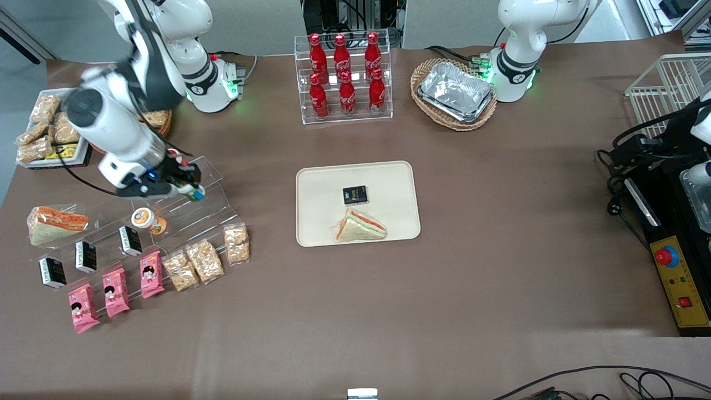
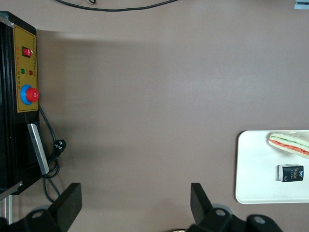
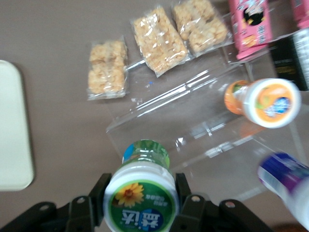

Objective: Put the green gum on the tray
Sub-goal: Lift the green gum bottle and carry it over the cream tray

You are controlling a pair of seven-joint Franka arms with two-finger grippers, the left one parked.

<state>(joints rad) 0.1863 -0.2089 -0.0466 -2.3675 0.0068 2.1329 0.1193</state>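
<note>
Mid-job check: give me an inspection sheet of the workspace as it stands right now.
Surface: brown table, mostly bare toward the front camera.
Job's things: green gum between the gripper's fingers, above the clear stepped stand; tray holds a sandwich and a small black packet.
Clutter: orange-topped bottle, pink snack packs, cereal bars, cola bottles, foil trays in basket.
Grippers: gripper shut on the gum, over the stand.
Cables: black cables toward the parked arm's end.
Surroundings: control box with red button.
</note>
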